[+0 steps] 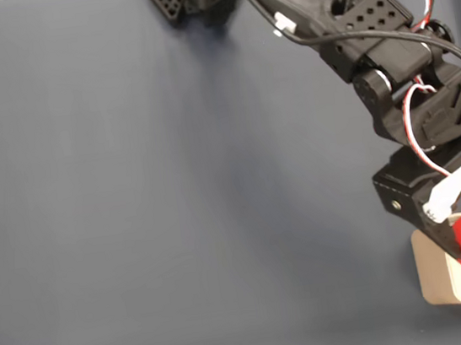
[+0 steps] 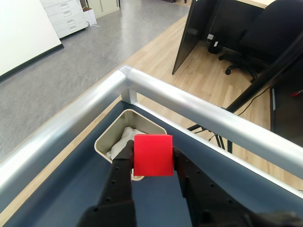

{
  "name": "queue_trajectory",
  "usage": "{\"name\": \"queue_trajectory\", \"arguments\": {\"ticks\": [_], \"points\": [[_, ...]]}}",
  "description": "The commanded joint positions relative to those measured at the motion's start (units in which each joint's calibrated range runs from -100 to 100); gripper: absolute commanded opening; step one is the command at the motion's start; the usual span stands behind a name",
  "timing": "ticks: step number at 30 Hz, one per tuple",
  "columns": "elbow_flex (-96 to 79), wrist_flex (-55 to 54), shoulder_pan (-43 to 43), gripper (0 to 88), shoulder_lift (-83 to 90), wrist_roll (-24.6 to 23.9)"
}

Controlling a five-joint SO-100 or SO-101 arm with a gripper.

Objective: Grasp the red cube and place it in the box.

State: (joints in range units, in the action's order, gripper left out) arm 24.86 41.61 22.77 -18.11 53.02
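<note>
Red cube (image 2: 152, 154), beige box (image 2: 105, 140), black tool (image 2: 151, 163), dark-blue table (image 1: 174, 197).

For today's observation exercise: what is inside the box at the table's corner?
Inside the box lies crumpled white material, like paper or cloth. The pincer holds the red cube above it, covering the near part, so what lies there cannot be seen.

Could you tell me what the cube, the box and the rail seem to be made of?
Cube: matte red, evenly coloured, sharp edges; probably plastic or foam.
Box: beige, smooth, thin rounded rim; looks like moulded plastic, with crumpled white cloth or paper inside.
Rail: silvery, with long soft highlights; likely brushed aluminium tube.
</note>
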Motion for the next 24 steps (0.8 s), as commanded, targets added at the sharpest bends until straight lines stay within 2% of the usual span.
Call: {"name": "queue_trajectory", "arguments": {"ticks": [1,24], "points": [[5.61,-1.12,0.88,0.0,-0.96,-0.59],[14.55,-2.34,2.86,0.0,-10.49,-1.07]]}}
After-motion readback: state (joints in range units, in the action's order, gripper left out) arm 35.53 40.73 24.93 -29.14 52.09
